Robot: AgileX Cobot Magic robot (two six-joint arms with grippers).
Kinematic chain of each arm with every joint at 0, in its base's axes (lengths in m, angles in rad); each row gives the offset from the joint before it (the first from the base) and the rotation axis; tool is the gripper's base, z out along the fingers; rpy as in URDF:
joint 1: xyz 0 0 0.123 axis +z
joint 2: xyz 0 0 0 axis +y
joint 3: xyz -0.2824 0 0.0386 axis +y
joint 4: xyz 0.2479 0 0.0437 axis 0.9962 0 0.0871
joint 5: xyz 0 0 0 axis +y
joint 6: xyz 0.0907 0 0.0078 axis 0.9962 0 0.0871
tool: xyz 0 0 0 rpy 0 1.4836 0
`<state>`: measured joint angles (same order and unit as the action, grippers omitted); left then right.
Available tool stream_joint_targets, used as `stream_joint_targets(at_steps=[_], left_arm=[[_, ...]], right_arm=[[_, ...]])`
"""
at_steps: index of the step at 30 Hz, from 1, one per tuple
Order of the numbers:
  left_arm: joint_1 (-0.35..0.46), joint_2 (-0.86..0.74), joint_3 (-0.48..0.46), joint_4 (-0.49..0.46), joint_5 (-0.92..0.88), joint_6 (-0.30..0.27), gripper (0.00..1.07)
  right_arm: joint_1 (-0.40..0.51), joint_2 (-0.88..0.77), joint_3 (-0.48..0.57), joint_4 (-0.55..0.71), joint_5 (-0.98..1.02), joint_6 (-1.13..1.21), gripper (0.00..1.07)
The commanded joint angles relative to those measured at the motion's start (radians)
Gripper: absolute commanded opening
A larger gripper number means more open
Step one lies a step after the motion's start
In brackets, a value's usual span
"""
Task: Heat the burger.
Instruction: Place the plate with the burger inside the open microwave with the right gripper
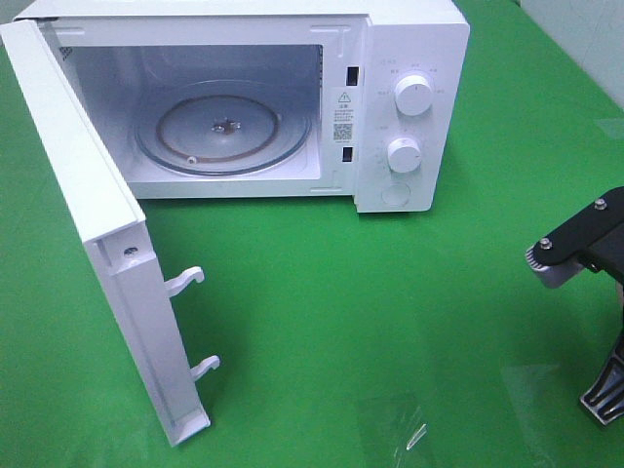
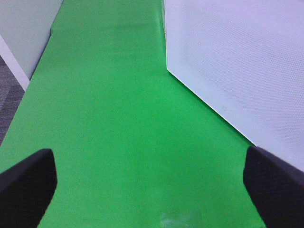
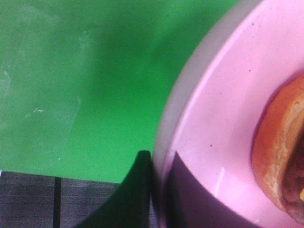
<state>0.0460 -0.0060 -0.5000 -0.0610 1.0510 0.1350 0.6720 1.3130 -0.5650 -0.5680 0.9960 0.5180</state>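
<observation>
The right pincer (image 3: 159, 166) is narrowed onto the rim of the pink plate (image 3: 213, 95). One dark finger (image 3: 135, 190) lies against the outside of the rim and the other presses on the plate's inner face. The burger (image 3: 280, 161) sits on that plate, further in from the clamped rim and apart from both fingers. Only part of its golden-brown bun and a strip of dark patty shows. Outside the rim, beneath the pincer, lies the green cloth (image 3: 71, 71).

The left pincer (image 2: 149, 166) stands wide and holds nothing, its two black fingertips (image 2: 26, 185) spread over the same cloth. Ahead of it and off to one side is the white perforated microwave door (image 2: 237, 61), near but not touching.

From the high camera, the right arm (image 1: 585, 249) hangs at the right edge, well apart from the microwave (image 1: 429, 49). The door is swung wide, and the glass turntable (image 1: 224, 127) shows in the cavity.
</observation>
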Motion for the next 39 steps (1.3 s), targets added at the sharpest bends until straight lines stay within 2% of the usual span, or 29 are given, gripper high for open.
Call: stream_joint_targets(at_steps=[1,14,39], left_arm=[[0.001,-0.023,0.002,0.001,-0.012,-0.004,1.0],[0.001,-0.023,0.002,0.001,-0.012,-0.004,1.0],[0.001,-0.023,0.002,0.001,-0.012,-0.004,1.0]], right_arm=[[0.038,-0.008,0.005,-0.047,0.055,0.001,0.01],[0.19,-0.008,0.005,-0.048,0.057,0.001,0.02],[0.373,-0.008,0.005,-0.079,0.054,-0.025,0.03]])
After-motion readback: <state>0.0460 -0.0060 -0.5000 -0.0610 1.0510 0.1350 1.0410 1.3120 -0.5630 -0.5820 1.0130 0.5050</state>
